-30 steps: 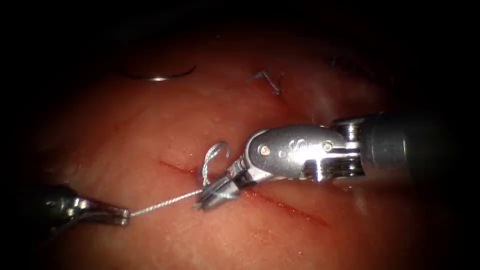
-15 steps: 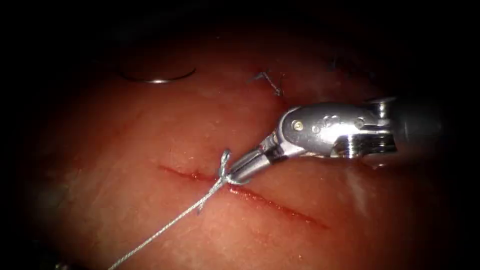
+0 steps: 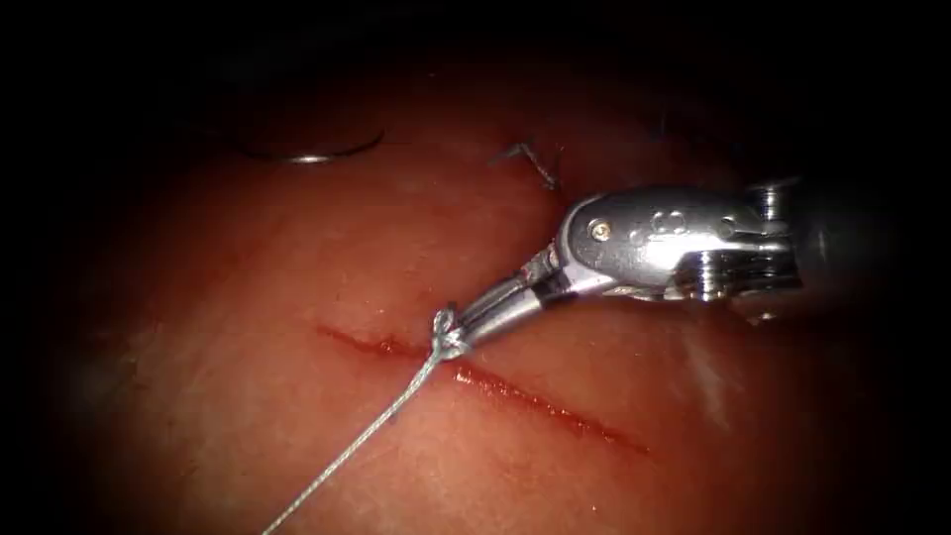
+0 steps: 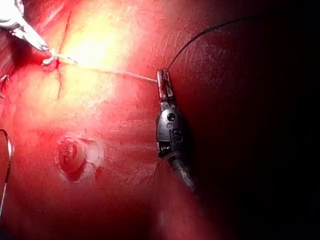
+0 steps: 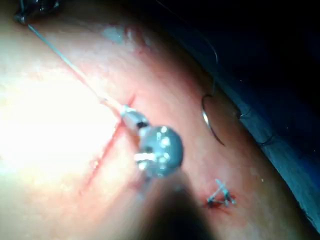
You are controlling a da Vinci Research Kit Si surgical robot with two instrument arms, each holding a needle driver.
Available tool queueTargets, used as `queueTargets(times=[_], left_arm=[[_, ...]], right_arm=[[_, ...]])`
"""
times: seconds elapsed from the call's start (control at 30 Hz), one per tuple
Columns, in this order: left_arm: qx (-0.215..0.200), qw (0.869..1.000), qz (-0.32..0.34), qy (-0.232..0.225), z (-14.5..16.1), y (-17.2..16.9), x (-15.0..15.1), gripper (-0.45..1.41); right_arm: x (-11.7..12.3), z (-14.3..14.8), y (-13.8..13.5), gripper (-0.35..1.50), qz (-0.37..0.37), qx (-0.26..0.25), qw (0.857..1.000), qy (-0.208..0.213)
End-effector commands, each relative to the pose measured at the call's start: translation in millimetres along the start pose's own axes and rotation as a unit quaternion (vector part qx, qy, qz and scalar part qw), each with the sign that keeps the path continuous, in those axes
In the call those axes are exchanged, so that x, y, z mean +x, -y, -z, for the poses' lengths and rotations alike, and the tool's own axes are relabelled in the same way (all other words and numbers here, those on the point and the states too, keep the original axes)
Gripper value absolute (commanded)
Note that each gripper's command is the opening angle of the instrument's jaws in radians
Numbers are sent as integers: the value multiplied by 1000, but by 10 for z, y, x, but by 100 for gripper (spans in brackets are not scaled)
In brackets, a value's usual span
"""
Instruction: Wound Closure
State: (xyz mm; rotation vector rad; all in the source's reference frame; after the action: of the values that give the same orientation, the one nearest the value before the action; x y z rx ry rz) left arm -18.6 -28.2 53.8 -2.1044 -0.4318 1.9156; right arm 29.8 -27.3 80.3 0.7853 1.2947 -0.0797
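Note:
The cut runs as a red line across the tissue. A small knot of thread sits on the cut just left of its middle. My right tool reaches it from the right, jaws shut on the thread's short end at the knot. The long thread runs taut down and left from the knot. In the left wrist view my left tool holds that thread with shut jaws. The curved needle lies free on the tissue, far behind the cut; neither tool holds it.
An earlier stitch with cut thread ends sits behind the right tool, also seen as the stitch in the right wrist view. The needle lies near the tissue's edge, with dark cloth beyond it.
The open loop of thread has closed down into a tight knot on the cut. The left tool pulled the thread down-left out of the endoscope view; the right tool drew back up-right.

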Motion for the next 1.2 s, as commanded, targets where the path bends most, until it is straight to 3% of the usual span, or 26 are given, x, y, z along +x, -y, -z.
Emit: queueTargets(times=[0.03,0.17,0.43,0.87,1.2], left_arm=[[5,1000,2,1,1,-4,-6,-45],[10,1000,-3,5,12,-25,1,-45],[15,1000,-13,-3,5,-57,3,-45],[9,1000,-20,-8,14,-87,11,-45],[7,1000,-7,-6,21,-124,-2,-45]], right_arm=[[-3,-6,-8,-35,0,-3,1000,-1],[-10,-9,-12,-35,-8,-11,1000,1],[-19,-7,-18,-35,-23,-31,999,-1],[-29,26,-38,-35,-62,-105,993,1],[-39,16,-35,-35,-64,-104,992,3]])
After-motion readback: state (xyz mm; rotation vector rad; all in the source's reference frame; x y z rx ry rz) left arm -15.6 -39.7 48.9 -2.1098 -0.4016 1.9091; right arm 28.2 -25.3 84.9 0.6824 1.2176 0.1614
